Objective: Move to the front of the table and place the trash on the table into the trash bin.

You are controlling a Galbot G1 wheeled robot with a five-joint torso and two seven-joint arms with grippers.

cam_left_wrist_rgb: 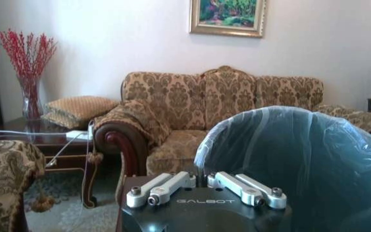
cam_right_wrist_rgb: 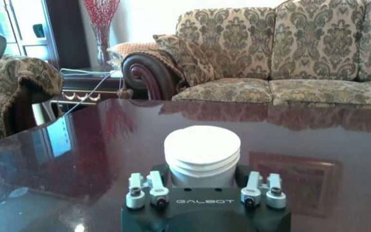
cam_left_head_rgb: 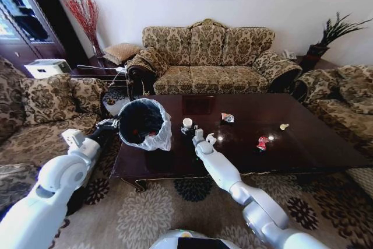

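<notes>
Here the right gripper point(cam_left_head_rgb: 190, 130) sits low over the glossy dark reddish-brown wooden table point(cam_left_head_rgb: 315, 144), and the small white paper cup point(cam_right_wrist_rgb: 202, 153) stands upright directly between its spread fingers point(cam_right_wrist_rgb: 143, 189), one pair on each side of the cup wall and not yet pressed against it. The cup's long axis is vertical, so the jaws straddle it across its round body, and closing looks like the only thing a grasp still lacks (a judgement, not a thing seen). In the head view the cup point(cam_left_head_rgb: 187, 123) stands near the middle of the table's left half, just beside the round black-lined trash bin with its translucent whitish bag point(cam_left_head_rgb: 144, 123).

The left gripper point(cam_left_wrist_rgb: 205, 189) holds that bin by its rim, fingers closed on the bag-covered edge, keeping its mouth facing up. The bin hangs at the table's left end, so the carry from cup to bin is short and sideways to the robot's left, with bare tabletop between.

Farther right lie a silvery crumpled wrapper point(cam_left_head_rgb: 227, 118), a red wrapper point(cam_left_head_rgb: 263, 142) and a small yellow scrap point(cam_left_head_rgb: 284, 126), all well apart from the cup and out of that path.
</notes>
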